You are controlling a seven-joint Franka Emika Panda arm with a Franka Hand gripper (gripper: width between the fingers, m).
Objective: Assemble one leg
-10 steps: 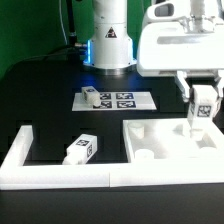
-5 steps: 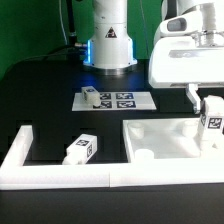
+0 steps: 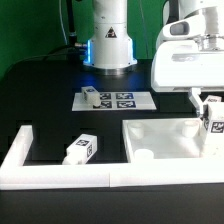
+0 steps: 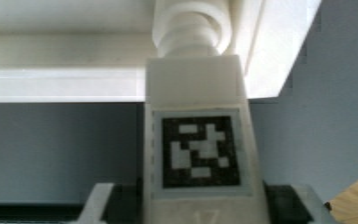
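Pinching the leg [image 3: 214, 126] upright by its sides, the gripper [image 3: 208, 106] hung at the near right corner of the rimmed white panel [image 3: 160, 135] on the exterior view's right, likely to line the leg's screw end up with a corner socket. Nothing loose lay inside that rim. A spare leg [image 3: 80, 149] lay inside the white corner fence [image 3: 20, 150], and a third leg [image 3: 91, 97] sat on the marker board [image 3: 128, 100].

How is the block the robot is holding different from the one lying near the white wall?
The held leg, in the hand, stands upright; the loose leg lies on its side. The held leg is over the white panel; the loose leg rests on the black table. Both are white with checkered tags.
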